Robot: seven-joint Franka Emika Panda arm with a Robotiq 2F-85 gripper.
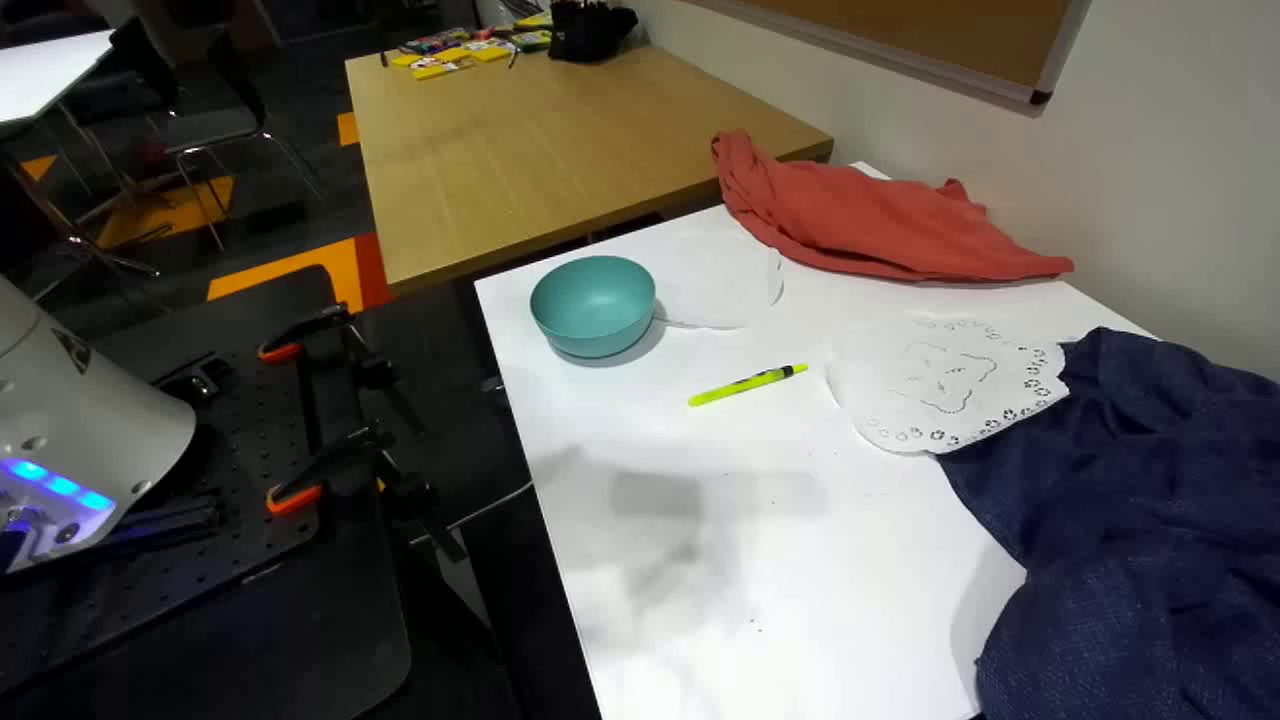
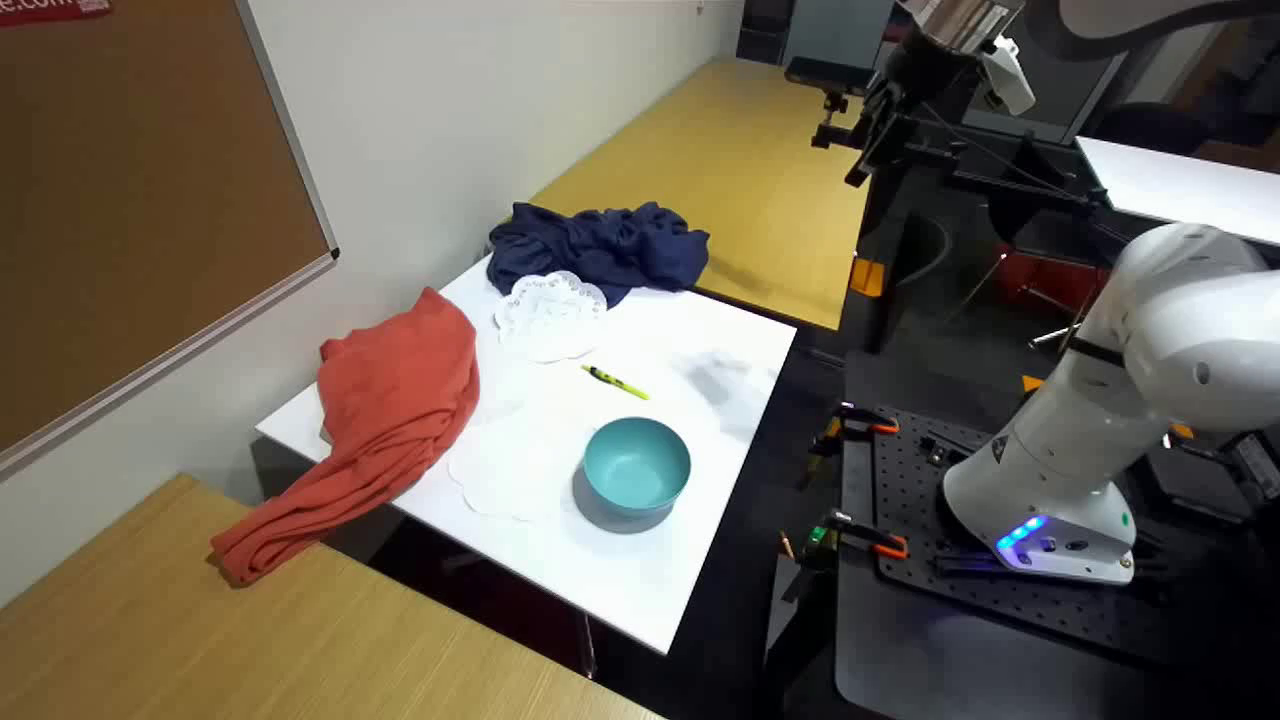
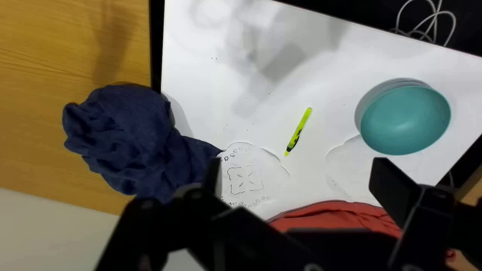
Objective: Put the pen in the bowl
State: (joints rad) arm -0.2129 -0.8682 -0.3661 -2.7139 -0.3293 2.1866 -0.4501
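Observation:
The yellow-green pen [image 1: 748,384] lies flat on the white table, also seen in an exterior view [image 2: 615,382] and the wrist view [image 3: 298,131]. The teal bowl [image 1: 593,306] stands upright near the table's edge, apart from the pen; its inside shows nothing in it. It also shows in an exterior view [image 2: 637,465] and at the right of the wrist view [image 3: 406,120]. My gripper [image 3: 297,171] is open, its fingers wide apart with nothing between them. It is high above the table; in an exterior view [image 2: 866,165] its fingers are hard to make out.
A red cloth [image 1: 860,215] lies along the wall side. A navy cloth [image 1: 1150,520] is bunched at one end. A lace doily [image 1: 940,385] lies near the pen, and another white doily [image 2: 500,475] lies beside the bowl. Wooden tables [image 1: 590,130] adjoin the white table.

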